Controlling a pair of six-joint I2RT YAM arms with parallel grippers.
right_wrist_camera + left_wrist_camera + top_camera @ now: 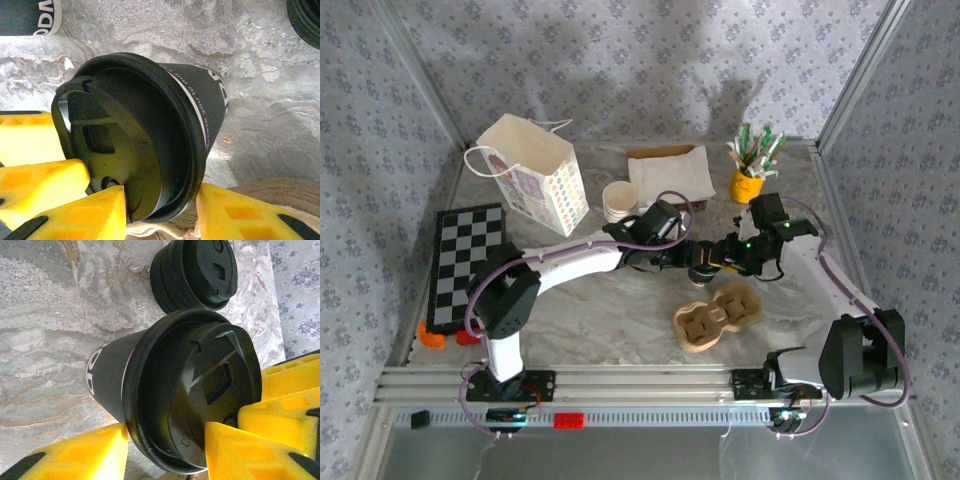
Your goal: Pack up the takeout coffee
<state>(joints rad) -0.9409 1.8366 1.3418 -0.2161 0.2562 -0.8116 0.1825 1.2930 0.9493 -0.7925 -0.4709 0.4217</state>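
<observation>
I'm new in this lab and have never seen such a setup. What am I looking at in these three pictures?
Two robot arms stand at the near edge of the table, each ending in a two-finger gripper. The wide picture comes from a camera above and behind them; the other two come from wrist cameras, so the yellow blocks are fingers. On the table are a paper bag, a white cup, a yellow cup of sticks, a checkerboard and a cardboard cup carrier. The left gripper clasps a black lidded cup; the right gripper is at the same cup.
</observation>
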